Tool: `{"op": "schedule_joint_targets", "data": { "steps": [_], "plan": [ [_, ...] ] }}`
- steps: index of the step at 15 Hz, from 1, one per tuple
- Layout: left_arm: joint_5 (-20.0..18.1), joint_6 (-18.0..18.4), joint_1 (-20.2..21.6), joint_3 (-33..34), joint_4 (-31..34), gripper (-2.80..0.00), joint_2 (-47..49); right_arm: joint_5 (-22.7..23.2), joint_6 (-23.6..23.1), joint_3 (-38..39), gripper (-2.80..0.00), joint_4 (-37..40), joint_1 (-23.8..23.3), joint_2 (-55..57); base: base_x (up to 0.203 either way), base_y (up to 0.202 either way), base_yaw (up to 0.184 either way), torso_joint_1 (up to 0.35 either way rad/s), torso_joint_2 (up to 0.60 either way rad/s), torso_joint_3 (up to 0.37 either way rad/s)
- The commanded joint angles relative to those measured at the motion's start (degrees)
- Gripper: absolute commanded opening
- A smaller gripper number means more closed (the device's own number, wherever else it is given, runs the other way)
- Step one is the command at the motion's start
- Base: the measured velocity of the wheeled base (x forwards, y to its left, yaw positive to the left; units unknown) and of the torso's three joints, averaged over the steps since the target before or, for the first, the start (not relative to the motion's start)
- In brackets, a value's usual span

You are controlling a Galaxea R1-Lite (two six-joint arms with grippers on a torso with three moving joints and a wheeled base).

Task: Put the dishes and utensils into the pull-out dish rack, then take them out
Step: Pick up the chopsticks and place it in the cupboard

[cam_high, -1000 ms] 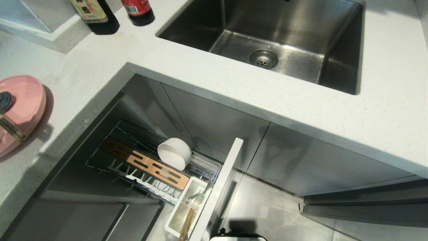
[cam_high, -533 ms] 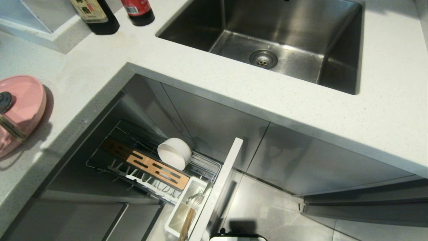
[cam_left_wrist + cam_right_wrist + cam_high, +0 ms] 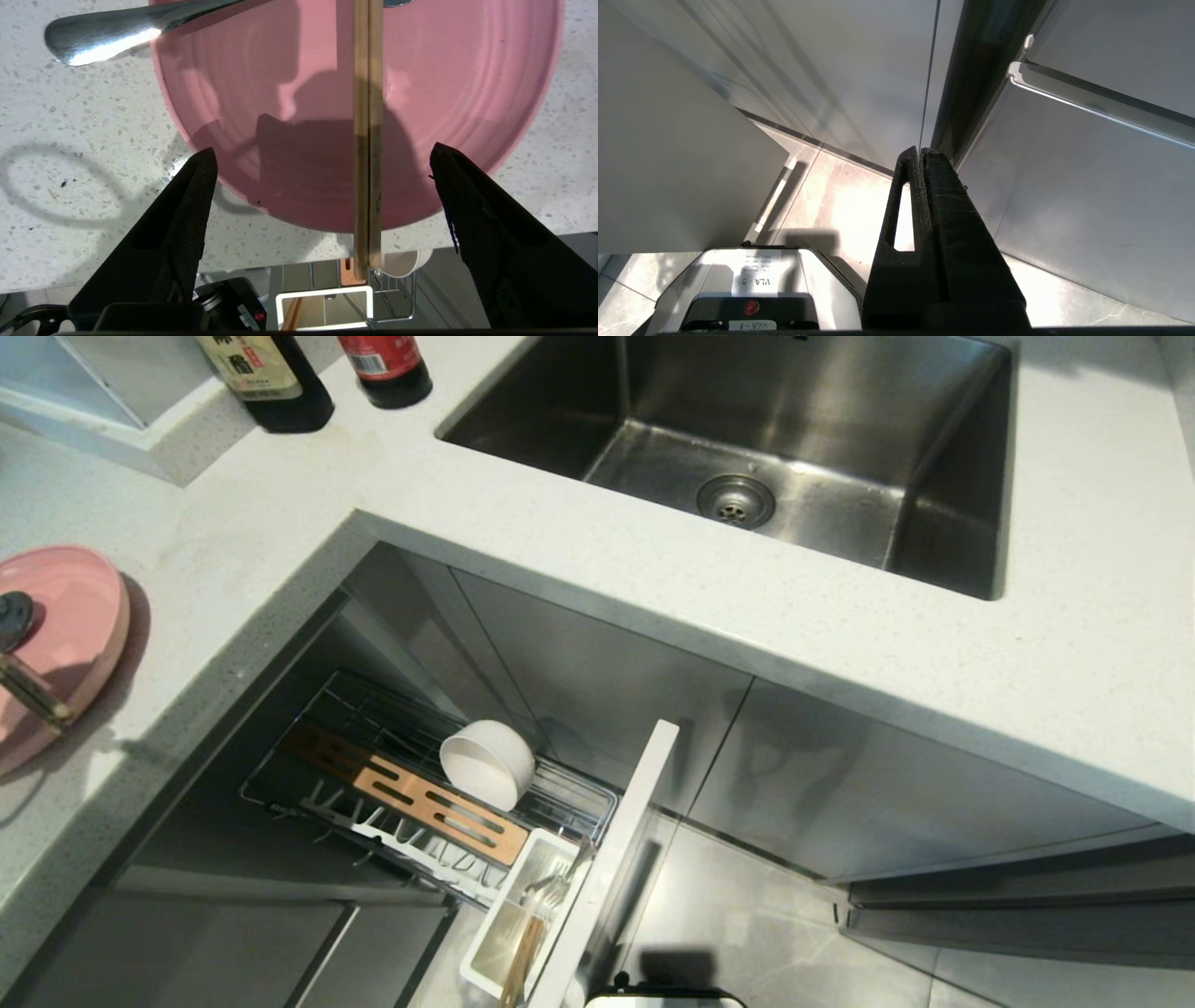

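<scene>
The pink plate lies on the counter at the far left, with the chopsticks and the grey spoon resting across it. Above the plate's near rim my left gripper stands open, its fingers wide on either side of the chopsticks and touching nothing. The chopstick ends stop short of the counter edge. The spoon crosses the plate further off. Below, the pull-out dish rack holds the white bowl on its side. My right gripper is shut and parked low by the cabinet fronts.
The rack's wooden strip, white utensil cup holding wooden sticks and metal cutlery, and pale cabinet front project over the floor. The steel sink is at the back, two dark bottles at the back left. My base shows at the bottom.
The head view stays still. The shadow on the counter beside the pink plate has shrunk and slid toward the left edge. Rack, bowl and cup have not moved.
</scene>
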Motion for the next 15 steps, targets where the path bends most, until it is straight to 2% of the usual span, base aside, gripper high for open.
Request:
{"op": "schedule_joint_targets", "data": {
  "steps": [1,12,15],
  "plan": [
    [-0.1,-0.3,1.0,1.4,0.1,0.00,1.2,0.0,0.0,0.1,-2.80,0.0,0.0,0.0,0.000,0.000,0.000,0.000,0.00,0.000],
    [-1.4,1.3,2.6,2.3,-4.7,0.00,4.1,0.0,0.0,0.1,-2.80,0.0,0.0,0.0,0.000,0.000,0.000,0.000,0.00,0.000],
    [-4.0,2.1,2.6,2.0,-5.9,0.00,4.8,0.0,0.0,0.1,-2.80,0.0,0.0,0.0,0.000,0.000,0.000,0.000,0.00,0.000]
  ]
}}
